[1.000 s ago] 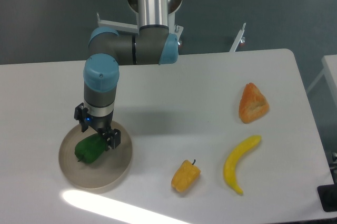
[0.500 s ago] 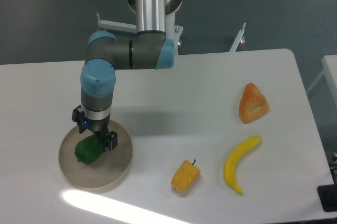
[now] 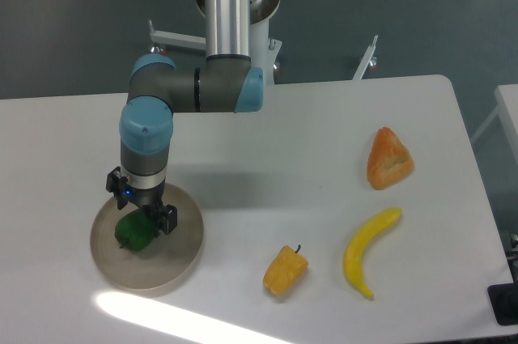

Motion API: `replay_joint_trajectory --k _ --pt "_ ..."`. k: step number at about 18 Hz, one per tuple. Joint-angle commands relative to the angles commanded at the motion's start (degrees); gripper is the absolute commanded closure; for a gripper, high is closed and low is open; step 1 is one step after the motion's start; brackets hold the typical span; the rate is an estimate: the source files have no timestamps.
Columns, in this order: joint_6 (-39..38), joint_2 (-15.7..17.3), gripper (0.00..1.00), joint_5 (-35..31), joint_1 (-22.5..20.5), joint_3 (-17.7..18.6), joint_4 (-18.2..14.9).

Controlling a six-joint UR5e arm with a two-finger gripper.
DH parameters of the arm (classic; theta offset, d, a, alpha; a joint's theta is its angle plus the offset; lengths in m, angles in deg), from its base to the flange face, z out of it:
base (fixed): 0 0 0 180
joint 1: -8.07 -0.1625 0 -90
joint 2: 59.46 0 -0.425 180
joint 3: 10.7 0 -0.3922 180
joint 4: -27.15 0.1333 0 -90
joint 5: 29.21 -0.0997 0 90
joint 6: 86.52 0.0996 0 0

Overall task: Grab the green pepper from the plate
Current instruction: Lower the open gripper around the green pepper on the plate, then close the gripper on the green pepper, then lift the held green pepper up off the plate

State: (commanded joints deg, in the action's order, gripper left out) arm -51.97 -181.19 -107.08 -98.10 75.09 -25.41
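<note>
Nearest the camera, at about seven o'clock on the table [image 3: 267, 142], sits the plate [image 3: 174, 267], round and tan with a low rim. The green pepper [image 3: 133, 233] lies on it, toward the plate's ten o'clock side, dark and glossy, resting on the plate surface.

The gripper [image 3: 142, 213] is directly over the pepper, pointing down at a slight tilt. One black finger shows at the pepper's two o'clock edge, just beside or touching it; the other side sits at about eleven o'clock above the pepper. The jaws straddle the top of the pepper, but whether they are pressing on it or standing slightly apart from it cannot be told from this view. A small blue light glows on the gripper body.

To the plate's three o'clock, near the front of the table, is a yellow-orange pepper [image 3: 285, 270] with a short dark stem. Just beyond it toward three o'clock lies a banana [image 3: 367, 252], curved, running diagonally. Farther back, at about one o'clock from the banana, sits an orange-brown pastry [image 3: 389, 159], roughly triangular.

The arm [image 3: 147, 138] rises from the gripper through blue-capped joints to a silver column at the back of the table.
</note>
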Motion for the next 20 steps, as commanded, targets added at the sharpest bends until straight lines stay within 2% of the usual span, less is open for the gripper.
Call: replay_joint_trajectory --k 2,3,5,6,7,12,15,18,20 --pt "0.1 0.1 0.33 0.0 0.0 -0.1 0.0" --pt "0.1 0.1 0.42 0.0 0.0 -0.1 0.0" --pt "0.2 0.2 0.58 0.0 0.0 -0.2 0.0" --pt "0.3 0.2 0.61 0.0 0.0 -0.2 0.0" --pt "0.3 0.2 0.64 0.0 0.0 -0.2 0.0" --pt "0.5 0.5 0.64 0.0 -0.2 -0.7 0.0" --pt "0.8 0.9 0.64 -0.3 -0.6 -2.7 -0.4" --pt "1.4 3.4 0.64 -0.7 -4.6 -4.0 -2.8" --pt "7.8 6.2 0.64 -0.6 -9.0 -4.0 -6.1"
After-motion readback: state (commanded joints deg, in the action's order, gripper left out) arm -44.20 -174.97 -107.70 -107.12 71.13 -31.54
